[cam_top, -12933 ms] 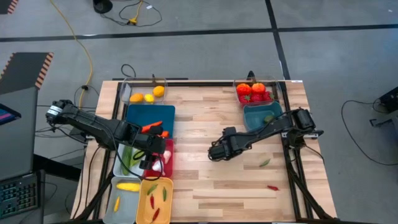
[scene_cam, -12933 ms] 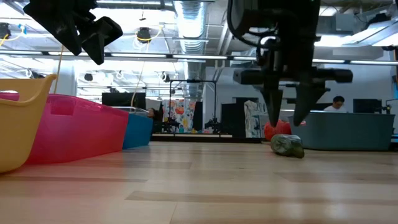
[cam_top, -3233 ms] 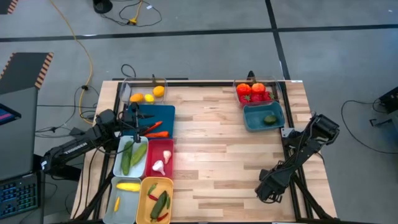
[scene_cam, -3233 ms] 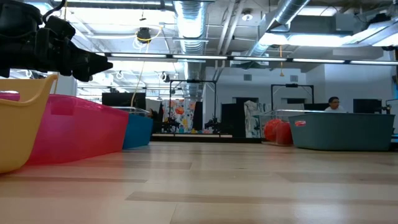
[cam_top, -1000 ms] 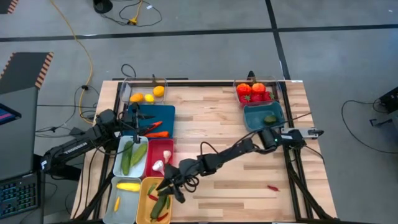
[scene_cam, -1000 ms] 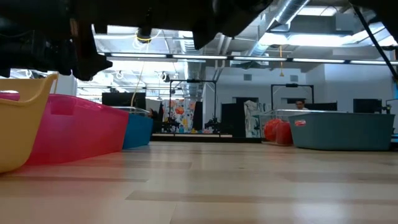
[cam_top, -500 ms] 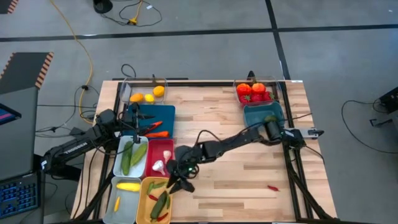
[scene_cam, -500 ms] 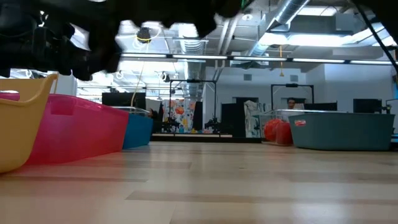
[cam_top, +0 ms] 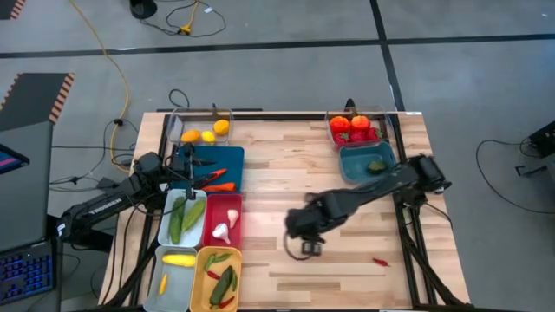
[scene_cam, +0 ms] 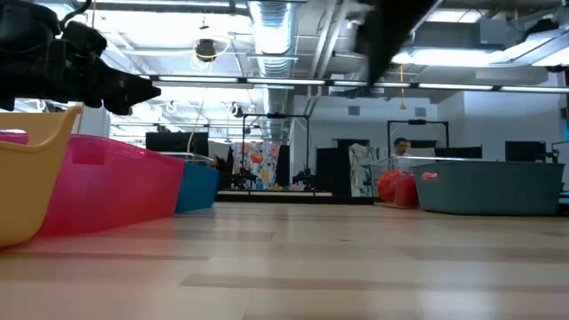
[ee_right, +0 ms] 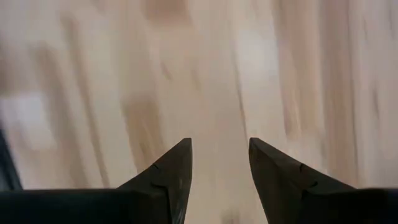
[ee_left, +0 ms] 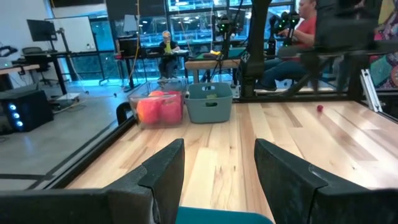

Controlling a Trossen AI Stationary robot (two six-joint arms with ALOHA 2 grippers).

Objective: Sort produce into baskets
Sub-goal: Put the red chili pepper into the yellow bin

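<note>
My right gripper [cam_top: 305, 247] [ee_right: 219, 149] hangs open over bare wood in the middle of the table, pointing down with nothing between its fingers. My left gripper [cam_top: 201, 172] [ee_left: 217, 155] stands open and level over the dark blue basket [cam_top: 227, 157], which holds carrots [cam_top: 217, 180]. Down the left side lie a clear basket with lemons and oranges [cam_top: 204, 135], a white one with cucumbers [cam_top: 184, 217], a red one with garlic [cam_top: 227, 224], a pale one with yellow squash [cam_top: 178, 259] and a yellow basket [cam_top: 201, 290] with chillies. One red chilli [cam_top: 380, 261] lies on the table.
At the far right stand a clear basket of tomatoes [cam_top: 355, 128] and a teal basket [cam_top: 354, 165] holding an avocado [cam_top: 376, 165]. My right arm [cam_top: 381, 186] slants across the right half of the table. Bare wood lies between the two groups of baskets.
My right gripper has drawn away from the yellow basket toward the table's right edge, risen, and tipped from nearly level to pointing down. A green chilli now shows in the yellow basket where the gripper stood.
</note>
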